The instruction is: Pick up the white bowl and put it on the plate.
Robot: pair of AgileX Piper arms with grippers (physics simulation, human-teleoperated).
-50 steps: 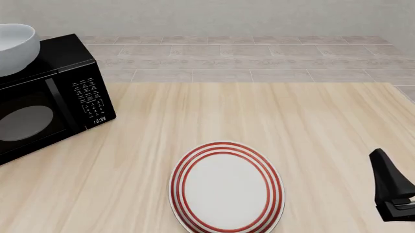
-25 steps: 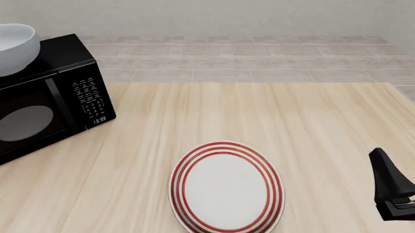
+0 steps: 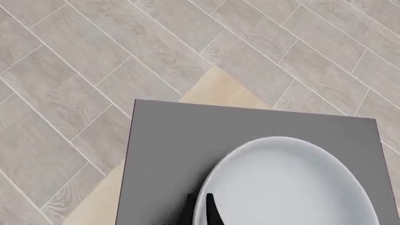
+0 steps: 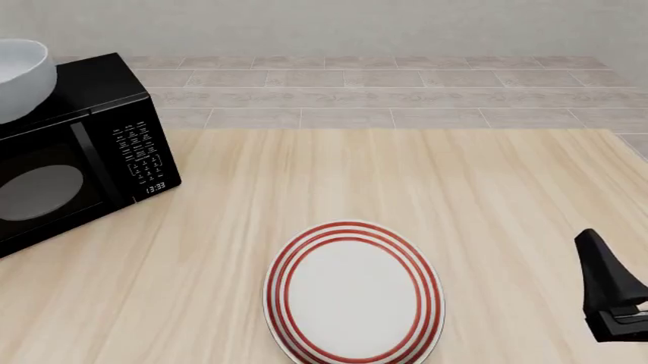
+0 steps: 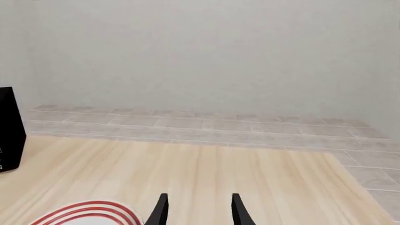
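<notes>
Table [image 4: 405,174]: light wood grain, pale tiled floor [image 4: 385,83] beyond far edge. Directly on table: plate [image 4: 353,292], flat, near front edge around centre; black microwave [image 4: 76,148] at far left, angled, door and keypad facing camera. Plate and microwave well apart, bare wood between

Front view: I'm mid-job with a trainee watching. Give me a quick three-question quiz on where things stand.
1. True or false: nothing lies on the plate.
2. Directly beneath the bowl is the: A) table B) microwave C) plate.
3. Fill in: the right gripper has its jaws ___.

Key: 1 true; 2 B; 3 open.
</notes>
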